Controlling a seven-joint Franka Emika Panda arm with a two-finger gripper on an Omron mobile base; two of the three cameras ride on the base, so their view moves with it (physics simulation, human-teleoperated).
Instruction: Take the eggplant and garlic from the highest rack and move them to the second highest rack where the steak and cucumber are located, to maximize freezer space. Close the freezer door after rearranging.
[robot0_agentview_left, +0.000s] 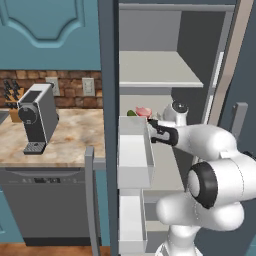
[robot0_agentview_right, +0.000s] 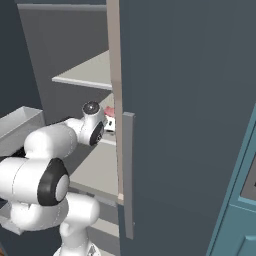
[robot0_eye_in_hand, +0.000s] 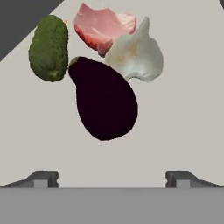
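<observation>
In the hand view the dark eggplant (robot0_eye_in_hand: 105, 103) lies on the pale rack (robot0_eye_in_hand: 188, 113), with the white garlic (robot0_eye_in_hand: 135, 54) touching its upper right. The pink steak (robot0_eye_in_hand: 103, 26) and green cucumber (robot0_eye_in_hand: 49, 47) lie just beyond them. My gripper (robot0_eye_in_hand: 112, 179) is open, a short way back from the eggplant, and nothing sits between its fingertips (robot0_eye_in_hand: 43, 178). In the left base view the steak (robot0_agentview_left: 144, 111) and cucumber (robot0_agentview_left: 131, 113) sit on the second highest rack, under the highest rack (robot0_agentview_left: 155, 70). The freezer door (robot0_agentview_right: 175, 125) stands open.
A door panel with white bins (robot0_agentview_left: 134, 155) stands open left of the arm, close to the hand. Left of it a counter (robot0_agentview_left: 75, 140) carries a coffee machine (robot0_agentview_left: 37, 117) and a knife block (robot0_agentview_left: 12, 100). A dishwasher (robot0_agentview_left: 45, 205) sits below.
</observation>
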